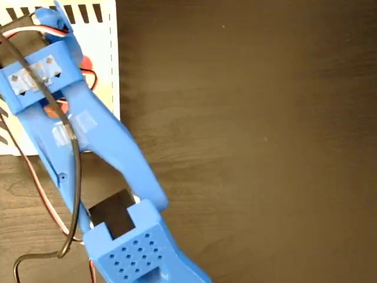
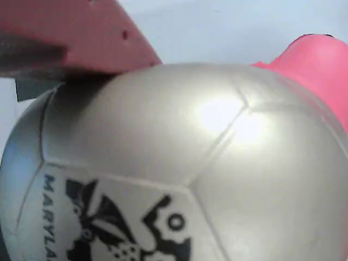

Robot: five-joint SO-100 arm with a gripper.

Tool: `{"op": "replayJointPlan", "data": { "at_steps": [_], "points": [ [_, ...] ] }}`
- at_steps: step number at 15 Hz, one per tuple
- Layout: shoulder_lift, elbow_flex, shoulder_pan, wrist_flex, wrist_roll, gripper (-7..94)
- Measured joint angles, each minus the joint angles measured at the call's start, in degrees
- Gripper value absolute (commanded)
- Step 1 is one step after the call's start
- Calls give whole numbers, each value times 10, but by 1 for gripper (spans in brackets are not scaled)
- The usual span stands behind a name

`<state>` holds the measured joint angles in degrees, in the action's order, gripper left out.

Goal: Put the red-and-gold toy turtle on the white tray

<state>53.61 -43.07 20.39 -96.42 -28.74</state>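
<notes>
Overhead, hand (image 1: 70, 88) above white tray (image 1: 103, 47); grip unclear; turtle (image 2: 179, 163) fills wrist view.

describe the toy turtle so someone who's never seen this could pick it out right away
In the fixed view, find the white tray in the top-left corner of the dark wood table. The blue arm reaches over it, and red bits of the toy turtle peek from beneath. Up close, its shiny domed shell carries a black logo.
</notes>
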Motion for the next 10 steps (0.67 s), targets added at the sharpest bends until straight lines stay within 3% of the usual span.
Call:
{"op": "replayJointPlan", "data": {
  "at_steps": [1, 4, 6, 10],
  "points": [
    [-6, 4, 0, 0, 0, 21],
    [-12, 4, 0, 0, 3, 47],
    [-16, 4, 0, 0, 6, 56],
    [-17, 4, 13, -4, 13, 61]
  ]
}}
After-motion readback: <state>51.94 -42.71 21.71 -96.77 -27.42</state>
